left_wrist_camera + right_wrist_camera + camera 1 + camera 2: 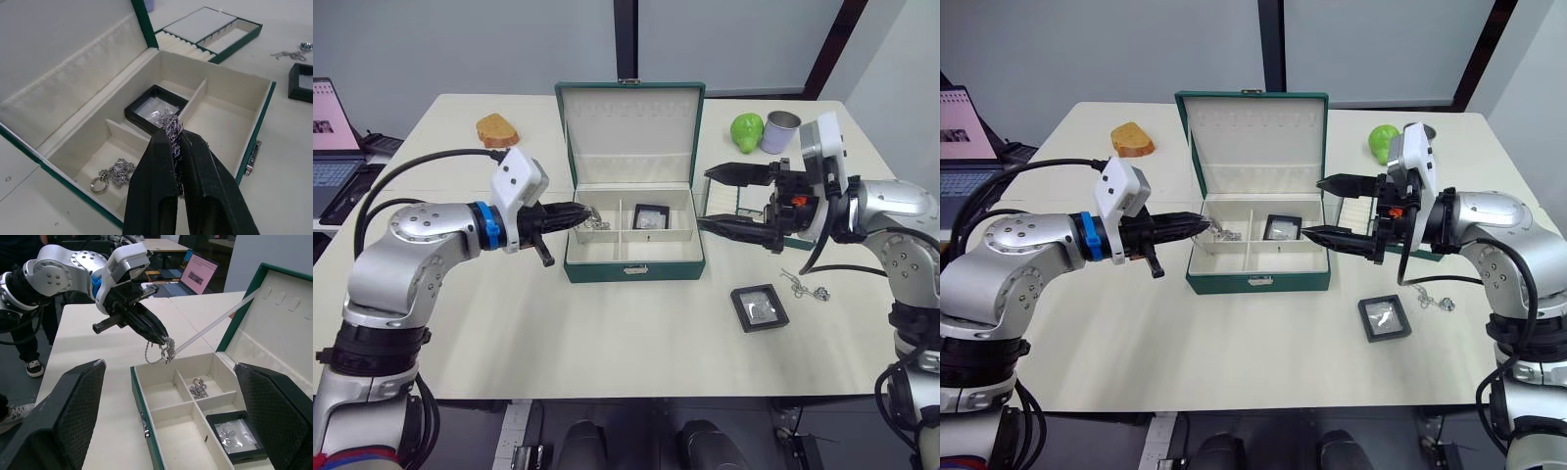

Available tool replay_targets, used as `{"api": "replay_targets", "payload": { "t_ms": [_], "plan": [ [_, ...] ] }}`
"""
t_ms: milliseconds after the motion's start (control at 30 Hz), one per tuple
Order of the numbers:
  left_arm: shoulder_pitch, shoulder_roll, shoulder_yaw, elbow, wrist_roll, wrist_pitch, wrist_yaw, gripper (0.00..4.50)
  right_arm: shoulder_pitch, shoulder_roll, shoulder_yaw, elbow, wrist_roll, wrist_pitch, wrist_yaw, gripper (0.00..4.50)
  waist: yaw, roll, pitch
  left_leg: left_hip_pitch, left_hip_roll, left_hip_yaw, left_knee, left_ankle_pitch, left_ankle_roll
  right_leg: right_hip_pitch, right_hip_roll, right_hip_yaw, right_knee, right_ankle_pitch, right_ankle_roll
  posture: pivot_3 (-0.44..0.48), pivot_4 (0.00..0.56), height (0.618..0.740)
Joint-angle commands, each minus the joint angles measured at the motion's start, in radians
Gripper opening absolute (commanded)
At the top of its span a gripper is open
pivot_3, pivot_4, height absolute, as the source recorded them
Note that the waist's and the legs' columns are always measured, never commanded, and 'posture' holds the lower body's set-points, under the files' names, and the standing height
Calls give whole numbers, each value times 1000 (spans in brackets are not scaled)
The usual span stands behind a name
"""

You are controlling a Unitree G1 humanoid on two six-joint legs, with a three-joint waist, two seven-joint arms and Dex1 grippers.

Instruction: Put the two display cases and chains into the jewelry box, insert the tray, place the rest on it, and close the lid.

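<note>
Left tool (pixel 164 340) gripping chain (pixel 161 351), above jewelry box (pixel 176 431)

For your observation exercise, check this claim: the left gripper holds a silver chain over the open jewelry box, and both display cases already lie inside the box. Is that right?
Not quite. Only one display case lies inside the jewelry box; the other display case sits on the table, as the left eye view shows. The rest stands: the left gripper holds a silver chain over the open box.
</note>
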Motion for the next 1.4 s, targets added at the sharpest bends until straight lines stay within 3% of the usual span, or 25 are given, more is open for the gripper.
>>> {"api": "replay_targets", "payload": {
  "t_ms": [33,467,833,867,1300,1400],
  "plan": [
    [-39,7,-30,60,56,-94,-53,27,16,-23,-49,-67,30,7,-32,4500,1,0,0,0,0,0,0,0,0,0,0,0,0,0,0,0,150,740],
    [-26,-28,-73,133,140,-169,-92,27,53,-38,-62,-106,64,10,-85,4500,0,0,0,0,0,0,0,0,0,0,0,0,0,0,0,0,150,740],
    [-10,-60,-58,119,139,-147,-79,27,42,-39,-57,-98,66,12,-83,4500,0,0,0,0,0,0,1,0,0,0,0,0,0,0,0,0,150,740],
    [-11,-63,-55,119,135,-145,-76,619,42,-39,-58,-98,66,12,-83,4500,0,0,0,0,0,0,1,0,0,0,0,0,0,0,0,0,150,740],
    [-13,-79,-16,103,65,-99,-97,4445,45,-55,-64,-81,67,13,-76,4500,0,0,0,0,0,0,1,0,0,0,0,0,0,0,0,0,150,740],
    [3,-69,17,76,11,-56,-108,4477,59,-70,-79,-72,67,9,-69,4500,0,0,0,0,0,0,1,0,0,0,0,0,0,0,0,0,150,740]
  ]
}}
